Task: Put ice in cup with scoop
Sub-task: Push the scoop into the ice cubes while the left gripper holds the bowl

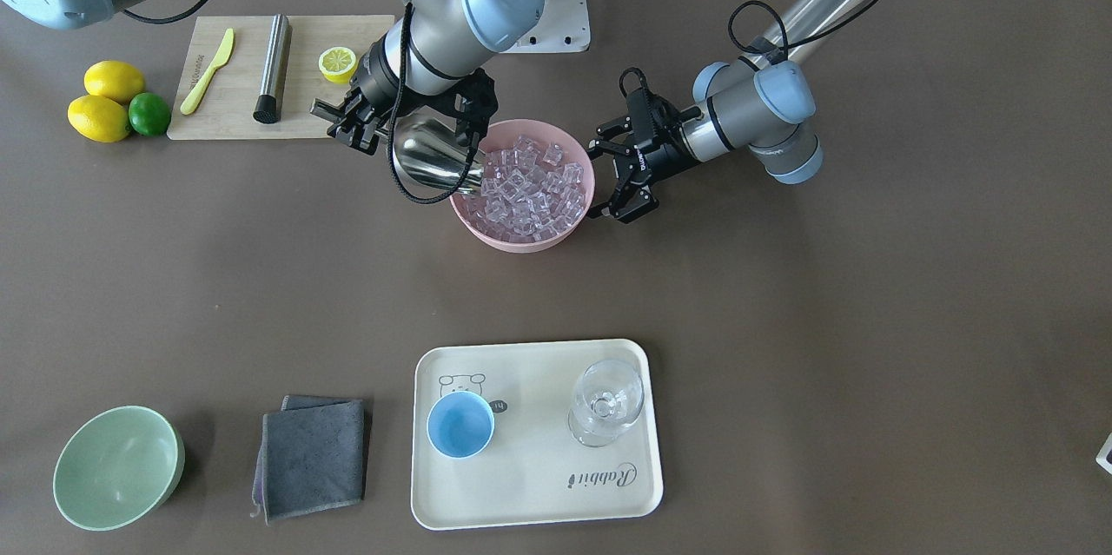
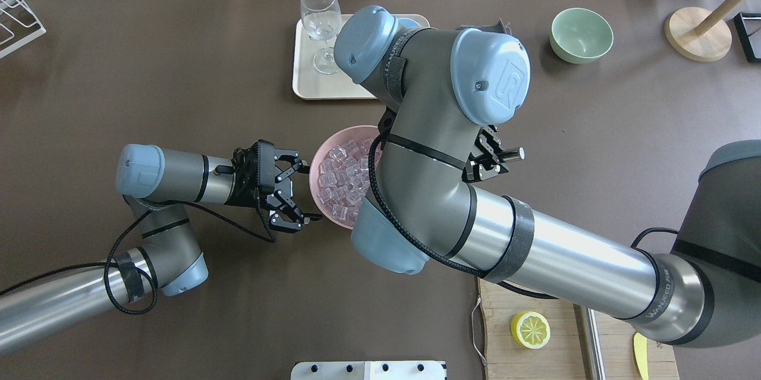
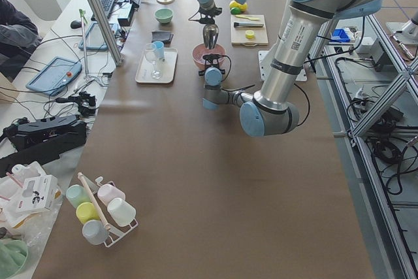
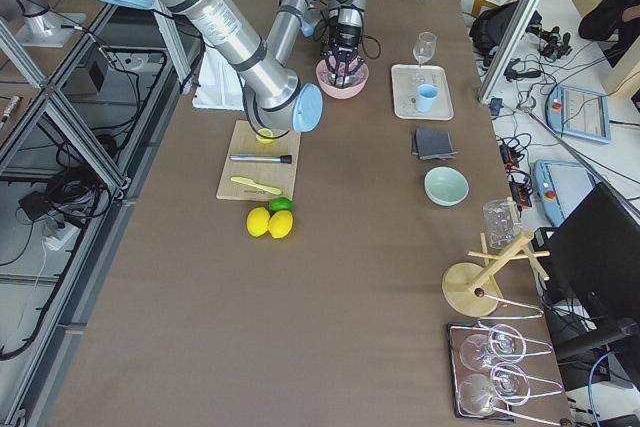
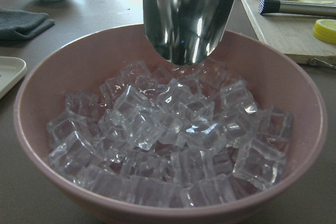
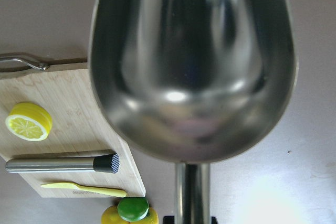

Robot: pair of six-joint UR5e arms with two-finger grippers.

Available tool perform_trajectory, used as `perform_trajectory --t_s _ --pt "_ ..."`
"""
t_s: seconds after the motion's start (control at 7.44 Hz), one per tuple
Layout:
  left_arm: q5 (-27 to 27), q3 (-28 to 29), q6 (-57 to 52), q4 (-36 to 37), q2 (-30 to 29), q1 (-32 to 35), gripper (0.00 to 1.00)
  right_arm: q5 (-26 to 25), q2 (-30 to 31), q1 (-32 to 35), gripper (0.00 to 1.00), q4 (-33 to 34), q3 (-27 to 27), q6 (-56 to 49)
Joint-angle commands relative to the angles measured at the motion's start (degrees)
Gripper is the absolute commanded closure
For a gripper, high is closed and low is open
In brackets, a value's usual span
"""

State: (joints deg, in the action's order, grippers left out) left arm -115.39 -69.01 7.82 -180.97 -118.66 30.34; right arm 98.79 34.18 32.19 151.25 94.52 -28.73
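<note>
Two arms meet at a pink bowl in the overhead view. The left end effector lies just beside the bowl's rim, released, its fingers spread with nothing between them. The right end effector is clenched on the rod handle of the scoop; its arm hides the trough. Ice fills the bowl.

From the front-facing camera, the scoop's shiny trough tilts over the bowl's rim on the side nearest the cutting board, its mouth toward the cubes. The cup stands upright and empty on a tray, well apart from the bowl across the table. A stemmed glass stands on the same tray.

The left wrist camera looks across the heaped ice at the scoop's rounded lip, which is low at the bowl's far side. Whether it touches the cubes cannot be told.

The right wrist camera looks into the trough, which is bare metal with no cube in it. Beyond it lie a lemon half and a steel cylinder on the board.
</note>
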Motion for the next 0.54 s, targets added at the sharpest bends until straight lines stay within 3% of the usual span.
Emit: perform_trajectory --t_s 0.0,0.4 --pt "-0.01 0.10 0.00 0.00 -0.25 -0.28 0.02 -0.44 -2.34 -1.51 1.00 -0.07 -4.32 2.45" --pt "-0.01 0.10 0.00 0.00 -0.25 -0.28 0.02 -0.53 -5.17 -2.04 1.00 -0.60 -9.25 3.24"
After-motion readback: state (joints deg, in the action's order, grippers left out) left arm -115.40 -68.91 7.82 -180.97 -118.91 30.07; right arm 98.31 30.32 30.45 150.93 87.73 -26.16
